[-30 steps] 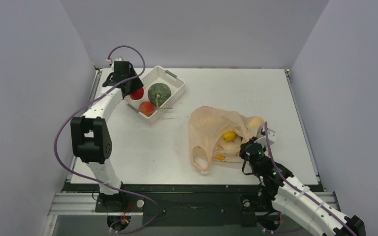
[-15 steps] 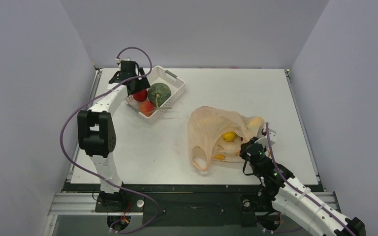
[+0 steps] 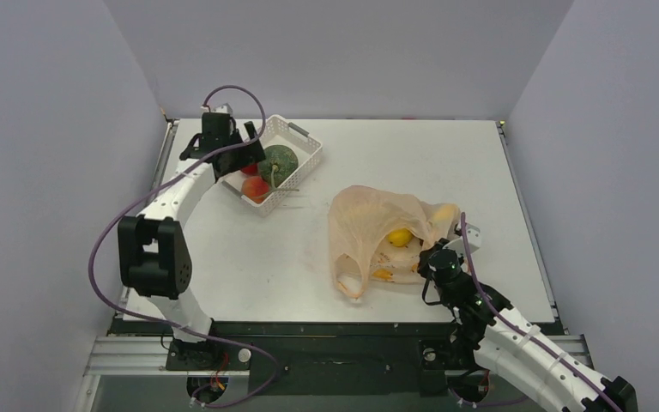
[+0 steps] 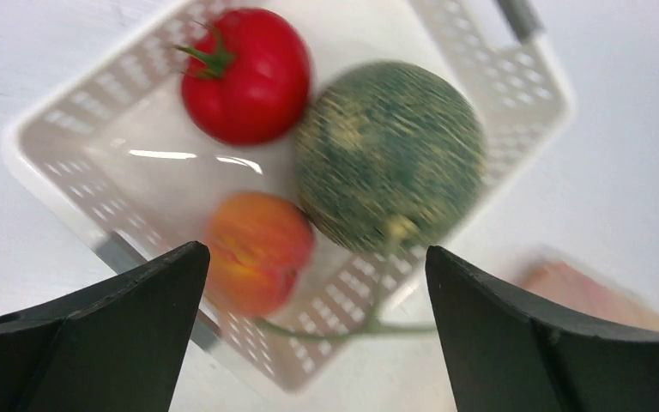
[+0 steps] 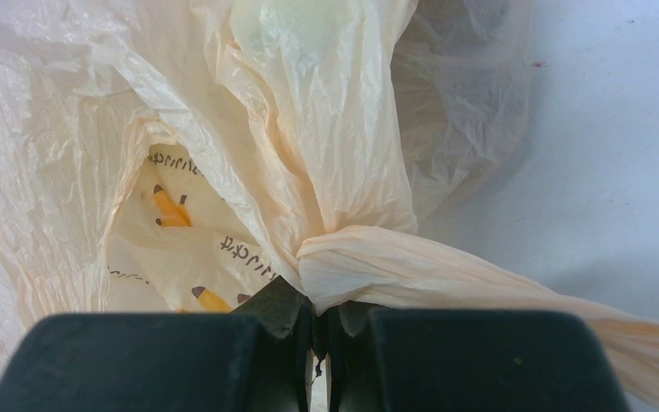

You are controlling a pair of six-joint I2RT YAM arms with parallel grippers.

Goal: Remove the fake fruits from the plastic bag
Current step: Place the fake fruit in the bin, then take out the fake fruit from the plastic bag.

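Left gripper is hovering above the white latticed basket, its fingers spread wide with nothing between them. A red fruit, a dark green melon and an orange-pink peach are lying crowded together in the basket. Right gripper is pinching shut on a bunched fold of the plastic bag. The bag is slumping on the near right of the table, well apart from the basket. A yellow oval fruit is showing through the bag's thin film, so the job is looking only partly done.

The main risk is sitting in that pinch. The film is thin and crinkly, so a hard pull could be tearing it or letting it slip free. The mouth would then be collapsing over the remaining fruit. Dragging the bag could also be sending the round fruit rolling across the table.
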